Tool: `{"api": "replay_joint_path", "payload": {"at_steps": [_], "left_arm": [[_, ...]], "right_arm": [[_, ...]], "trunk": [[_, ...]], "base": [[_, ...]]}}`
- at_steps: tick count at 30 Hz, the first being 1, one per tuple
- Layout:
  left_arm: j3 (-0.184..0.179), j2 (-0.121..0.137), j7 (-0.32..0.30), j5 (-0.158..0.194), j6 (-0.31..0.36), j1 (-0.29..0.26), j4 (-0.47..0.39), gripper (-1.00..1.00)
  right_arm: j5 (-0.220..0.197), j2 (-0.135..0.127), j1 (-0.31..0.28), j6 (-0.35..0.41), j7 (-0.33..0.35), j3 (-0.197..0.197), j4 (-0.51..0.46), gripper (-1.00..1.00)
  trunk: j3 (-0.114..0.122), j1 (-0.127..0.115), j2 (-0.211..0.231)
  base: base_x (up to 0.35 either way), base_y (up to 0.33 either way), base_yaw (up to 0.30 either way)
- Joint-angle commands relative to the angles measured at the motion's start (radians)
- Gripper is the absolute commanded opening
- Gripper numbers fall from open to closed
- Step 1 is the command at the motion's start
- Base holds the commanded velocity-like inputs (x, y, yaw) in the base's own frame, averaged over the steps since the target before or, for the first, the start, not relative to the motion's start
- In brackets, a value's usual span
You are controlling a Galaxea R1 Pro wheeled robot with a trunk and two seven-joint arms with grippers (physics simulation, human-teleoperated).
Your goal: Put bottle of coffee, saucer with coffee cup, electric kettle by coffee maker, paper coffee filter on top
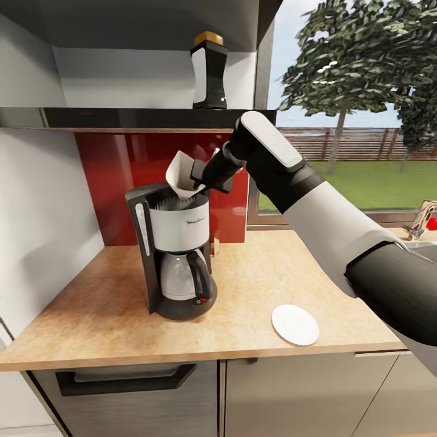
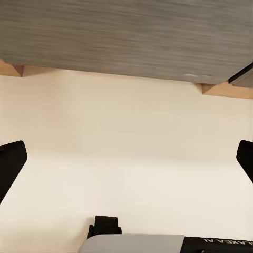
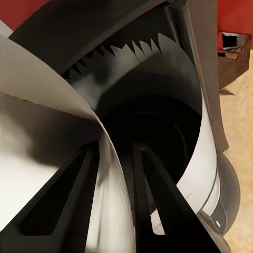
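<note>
The black and white coffee maker [image 1: 176,243] stands on the wooden countertop [image 1: 255,273] in front of a red backsplash. My right gripper [image 1: 200,175] hovers just over its open top, shut on a white paper coffee filter [image 1: 184,175] that tilts above the basket. In the right wrist view the filter [image 3: 37,137] is pinched between the dark fingers [image 3: 58,205], over the basket of the coffee maker [image 3: 158,105]. The bottle of coffee [image 1: 209,70] stands upright on the shelf above. A white saucer [image 1: 295,325] lies near the counter's front edge. My left gripper [image 2: 126,163] is open over the pale floor.
A dark shelf [image 1: 121,116] runs above the backsplash. A window is at the right, with a tap [image 1: 425,221] at the counter's far right. Grey cabinet fronts with a black drawer handle [image 1: 127,379] sit under the counter.
</note>
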Motion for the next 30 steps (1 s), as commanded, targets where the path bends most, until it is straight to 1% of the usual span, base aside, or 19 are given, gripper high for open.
{"api": "replay_joint_path", "payload": {"at_steps": [1, 12, 20, 30], "left_arm": [[0.007, -0.001, -0.010, 0.002, 0.001, 0.000, -0.001, 1.00], [0.007, -0.001, -0.010, 0.002, 0.001, 0.000, -0.001, 1.00], [0.008, -0.001, -0.010, 0.002, 0.001, 0.000, -0.003, 1.00], [0.007, -0.001, -0.010, 0.002, 0.001, 0.000, -0.003, 1.00]], "right_arm": [[-0.007, 0.000, -0.001, 0.004, -0.008, 0.001, 0.000, -1.00], [-0.007, 0.001, -0.001, 0.004, -0.008, 0.003, 0.000, -1.00], [-0.007, 0.004, -0.001, 0.004, -0.008, 0.004, 0.035, -1.00], [-0.007, 0.005, -0.001, 0.004, -0.008, 0.005, 0.041, -1.00]], "trunk": [[-0.001, 0.000, -0.001], [-0.001, 0.000, -0.001], [-0.001, 0.000, -0.001], [-0.001, 0.000, -0.001]], "base": [[0.000, 0.018, 0.000], [0.000, 0.036, 0.000], [0.000, 0.001, 0.000], [0.000, 0.000, 0.000]]}}
